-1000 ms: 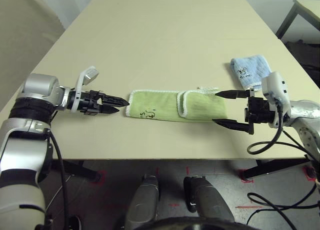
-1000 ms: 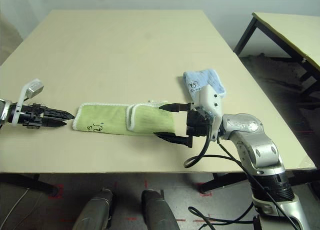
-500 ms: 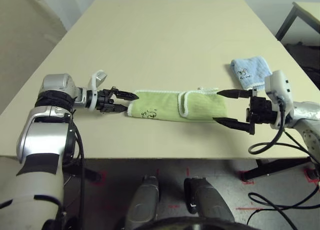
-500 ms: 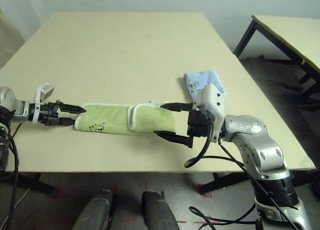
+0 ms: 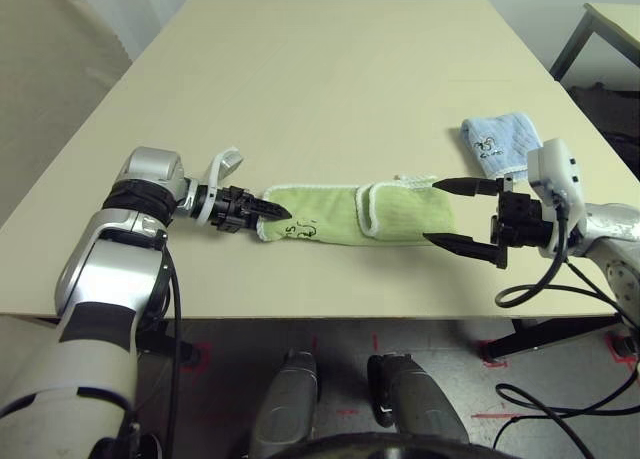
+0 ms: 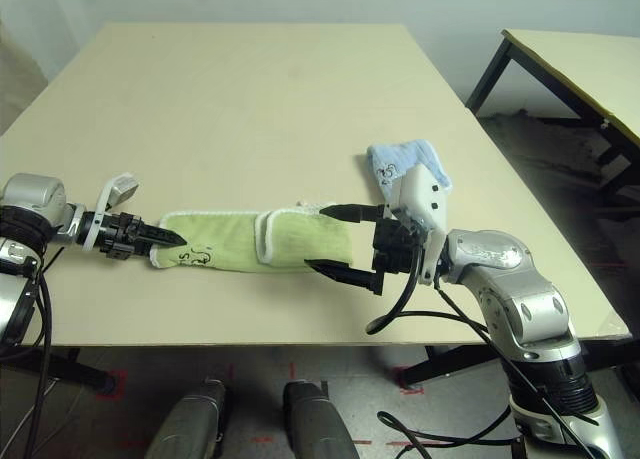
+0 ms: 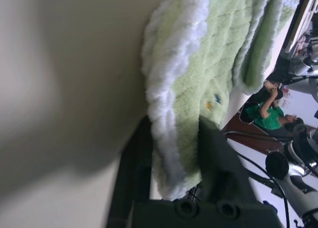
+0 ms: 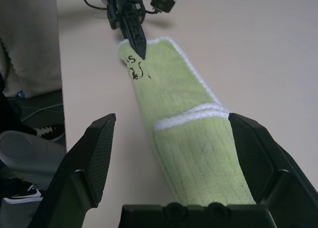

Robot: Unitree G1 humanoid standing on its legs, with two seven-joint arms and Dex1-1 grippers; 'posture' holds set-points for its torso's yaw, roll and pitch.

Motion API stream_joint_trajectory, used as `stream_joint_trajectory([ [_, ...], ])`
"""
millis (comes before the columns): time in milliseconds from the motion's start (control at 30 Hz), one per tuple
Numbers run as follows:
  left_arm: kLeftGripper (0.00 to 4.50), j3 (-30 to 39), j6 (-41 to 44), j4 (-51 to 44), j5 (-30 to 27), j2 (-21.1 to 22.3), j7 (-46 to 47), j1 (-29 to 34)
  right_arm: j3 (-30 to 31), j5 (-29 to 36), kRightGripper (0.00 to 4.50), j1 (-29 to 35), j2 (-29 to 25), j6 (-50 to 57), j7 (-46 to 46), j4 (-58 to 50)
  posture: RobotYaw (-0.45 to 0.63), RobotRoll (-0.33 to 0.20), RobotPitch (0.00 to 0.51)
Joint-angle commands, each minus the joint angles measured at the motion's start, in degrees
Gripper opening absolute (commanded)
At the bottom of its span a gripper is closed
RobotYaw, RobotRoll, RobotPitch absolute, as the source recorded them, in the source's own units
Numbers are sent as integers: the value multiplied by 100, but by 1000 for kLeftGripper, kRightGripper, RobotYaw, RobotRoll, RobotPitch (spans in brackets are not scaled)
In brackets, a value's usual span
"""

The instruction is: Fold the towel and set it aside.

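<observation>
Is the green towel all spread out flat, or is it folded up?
Folded. The green towel lies as a long narrow strip on the table, and a white-edged end is doubled back over its middle.

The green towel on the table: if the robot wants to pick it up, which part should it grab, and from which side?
Probably its short ends. The green towel lies flat as a long, narrow strip, so each end is easiest to pinch from outside, low along the table. The left tool already pinches the left end; the right tool hovers above the right end, jaws wide.
</observation>
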Motion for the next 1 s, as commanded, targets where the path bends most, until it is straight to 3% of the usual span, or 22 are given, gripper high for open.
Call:
stream_joint_trajectory([
  [33, 124, -165, -66, 19, 82, 191, -224, 17, -30, 67, 4500, 30, -62, 19, 53, -75, -53, 0, 139],
  [400, 24, -1218, -808, 51, 662, 1312, -1413, 186, 73, -29, 4500, 147, -222, -74, 385, -61, -41, 0, 138],
  [600, 24, -1683, -1456, 260, 764, 1990, -1487, 388, 46, -45, 4500, 184, -219, -81, 386, -59, -37, 0, 136],
  [767, 24, -1828, -1041, -408, -12, 2325, -1487, 368, 92, -6, 4500, 177, -121, -8, 258, -142, -26, 0, 135],
  [900, 24, -1574, 474, -2426, -1564, 2620, -1487, 298, 194, 2, 4500, 209, -101, 30, 267, -202, -21, 0, 134],
  [1000, 24, -1412, 1029, -3399, -2304, 2733, -1487, 297, 236, 24, 4500, 218, -68, 80, 212, -278, -19, 0, 132],
])
